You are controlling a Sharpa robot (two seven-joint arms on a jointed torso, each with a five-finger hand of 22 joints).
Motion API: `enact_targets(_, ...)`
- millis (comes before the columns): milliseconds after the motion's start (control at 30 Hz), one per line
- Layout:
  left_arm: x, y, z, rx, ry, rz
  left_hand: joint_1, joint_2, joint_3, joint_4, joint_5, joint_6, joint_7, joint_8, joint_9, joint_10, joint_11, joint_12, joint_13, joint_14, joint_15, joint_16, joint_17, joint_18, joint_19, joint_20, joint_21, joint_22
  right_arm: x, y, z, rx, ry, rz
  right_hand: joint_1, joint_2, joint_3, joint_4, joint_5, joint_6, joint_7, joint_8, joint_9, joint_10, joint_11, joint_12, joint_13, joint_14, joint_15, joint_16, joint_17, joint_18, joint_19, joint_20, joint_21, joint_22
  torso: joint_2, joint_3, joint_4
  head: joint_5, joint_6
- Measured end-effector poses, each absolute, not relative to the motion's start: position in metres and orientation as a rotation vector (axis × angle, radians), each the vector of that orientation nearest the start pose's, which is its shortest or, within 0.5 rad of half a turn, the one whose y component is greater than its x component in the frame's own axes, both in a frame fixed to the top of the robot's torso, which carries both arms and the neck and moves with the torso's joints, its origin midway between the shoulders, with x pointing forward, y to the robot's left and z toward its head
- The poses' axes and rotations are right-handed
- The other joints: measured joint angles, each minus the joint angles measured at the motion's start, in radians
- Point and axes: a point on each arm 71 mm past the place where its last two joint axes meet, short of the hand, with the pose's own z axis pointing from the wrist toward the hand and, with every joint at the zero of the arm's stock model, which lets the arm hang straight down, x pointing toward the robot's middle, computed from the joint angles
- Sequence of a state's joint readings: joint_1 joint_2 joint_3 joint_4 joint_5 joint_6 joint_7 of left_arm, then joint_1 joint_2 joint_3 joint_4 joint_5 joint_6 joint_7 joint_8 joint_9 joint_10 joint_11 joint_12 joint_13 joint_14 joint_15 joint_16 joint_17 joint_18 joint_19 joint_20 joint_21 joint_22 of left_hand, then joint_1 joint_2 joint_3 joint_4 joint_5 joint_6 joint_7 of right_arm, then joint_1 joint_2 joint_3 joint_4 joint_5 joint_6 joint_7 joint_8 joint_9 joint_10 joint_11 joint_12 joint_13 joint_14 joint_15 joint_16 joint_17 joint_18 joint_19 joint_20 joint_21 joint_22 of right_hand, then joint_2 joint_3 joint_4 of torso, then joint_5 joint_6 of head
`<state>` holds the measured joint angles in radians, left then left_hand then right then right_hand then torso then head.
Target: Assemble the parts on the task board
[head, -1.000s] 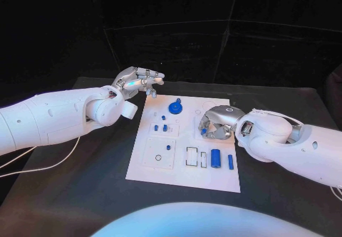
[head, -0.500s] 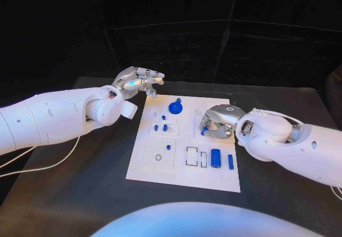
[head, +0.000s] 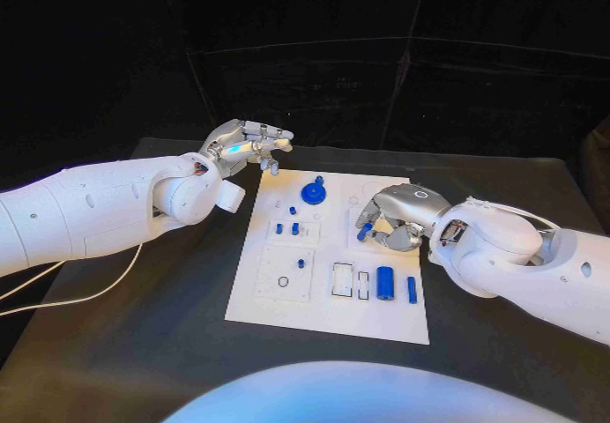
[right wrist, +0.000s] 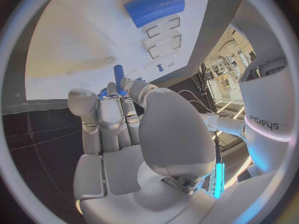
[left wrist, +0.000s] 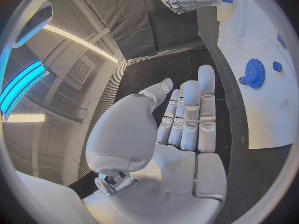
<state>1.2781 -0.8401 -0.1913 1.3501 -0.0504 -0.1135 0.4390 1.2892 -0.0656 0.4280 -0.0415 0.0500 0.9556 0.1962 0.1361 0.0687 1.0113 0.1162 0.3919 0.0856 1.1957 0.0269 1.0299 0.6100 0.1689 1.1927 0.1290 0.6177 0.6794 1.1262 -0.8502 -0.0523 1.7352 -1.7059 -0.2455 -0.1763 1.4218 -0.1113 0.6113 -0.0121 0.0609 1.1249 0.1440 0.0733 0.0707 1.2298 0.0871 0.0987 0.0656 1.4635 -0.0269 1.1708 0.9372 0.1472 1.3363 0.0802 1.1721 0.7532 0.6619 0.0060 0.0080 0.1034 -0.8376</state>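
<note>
Starting nearest the camera in the head view: along the lower part of the task board (head: 318, 313) lie the big blue cylinder (head: 384, 283) and a slim blue pin (head: 412, 289), side by side just right of centre frame, both with their long axes running up and down the picture, next to the outlined slots (head: 343, 278).

Up a notch, middle right, and here's the action: the right hand (head: 391, 216) hovers over the board's right half, fingers curled in and pinching a small blue peg (head: 365, 232). The right wrist view confirms it, the peg (right wrist: 118, 77) sticks out from between the fingertips (right wrist: 127, 84), its long axis running outward along the fingers toward the white board face. So the part is already in the hand, at its tips, on the side towards the board centre. My read: the coming move depends on that peg axis lining up with whichever hole it belongs to, and I can't tell from here which hole that is.

Further back, upper middle of the frame, the blue gear (head: 313, 190) sits on the board's far end.

Farthest off, upper left: the left hand (head: 245, 145) hangs just off the board's far left corner, holding nothing, fingers loosely together and lightly curled; its own wrist view shows them lying straight, side by side (left wrist: 187, 114). The right hand is plainly the nearer one to the work.
</note>
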Motion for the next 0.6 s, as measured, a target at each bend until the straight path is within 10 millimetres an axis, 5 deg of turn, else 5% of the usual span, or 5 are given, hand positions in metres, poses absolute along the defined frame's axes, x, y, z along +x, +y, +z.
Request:
enact_targets(300, 0.510, 0.254, -0.198, -0.987, 1.518, -1.519, 0.000, 0.000, 0.000, 0.000, 0.000, 0.000, 0.000, 0.000, 0.000, 0.000, 0.000, 0.000, 0.000, 0.000, 0.000, 0.000, -0.003, 0.000, 0.000, 0.000, 0.000, 0.000, 0.409, -0.128, -0.188, -0.425, 1.633, 0.781, -0.010, 0.000, 0.004, -0.002, 0.000, 0.000, 0.000, -0.001, -0.001, 0.002, -0.002, -0.006, 0.000, 0.000, 0.000, 0.000, 0.001, 0.000, 0.000, 0.000, 0.000, 0.000, 0.001, 0.0001, 0.0000, 0.000, 0.002)
enact_targets(600, 0.511, 0.246, -0.198, -0.981, 1.525, -1.531, 0.000, 0.000, 0.000, 0.000, 0.000, 0.000, 0.000, 0.000, 0.000, 0.000, 0.000, 0.000, 0.000, 0.000, 0.000, 0.000, -0.003, 0.000, 0.000, 0.000, 0.000, 0.000, 0.402, -0.070, -0.185, -0.475, 1.609, 0.928, -0.015, -0.006, 0.004, -0.002, 0.005, -0.004, 0.004, -0.001, -0.001, 0.003, -0.003, -0.006, -0.001, 0.004, 0.004, 0.000, 0.003, 0.000, 0.000, 0.000, 0.000, 0.000, 0.003, -0.0011, 0.0032, 0.007, -0.004)
